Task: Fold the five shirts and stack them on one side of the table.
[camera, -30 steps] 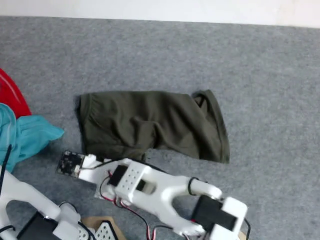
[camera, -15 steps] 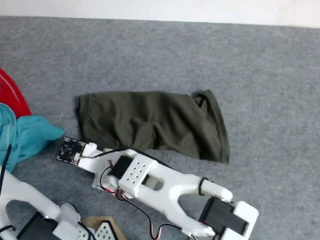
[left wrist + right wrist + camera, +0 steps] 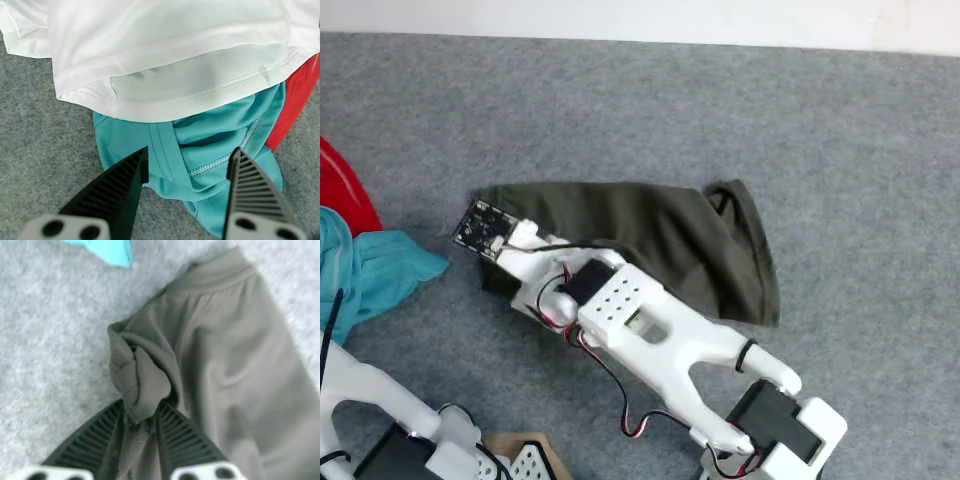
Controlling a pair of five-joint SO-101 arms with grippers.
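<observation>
The right arm [image 3: 620, 305] covers the near corner of the olive shirt [image 3: 695, 250].

Olive shirt [image 3: 670, 240]: matt soft cloth, creased. Teal shirt [image 3: 200, 150]: fine mesh knit, faint sheen. White shirt [image 3: 165, 50]: smooth thin cloth, stitched hems. Red shirt [image 3: 295, 100]: smooth cloth. Table cover [image 3: 620, 100]: grey, rough, felt-like. Arm shell [image 3: 670, 340]: smooth white plastic. Left gripper [image 3: 189, 152] and right gripper [image 3: 141, 410]: black matt plastic, ribbed inside.
</observation>
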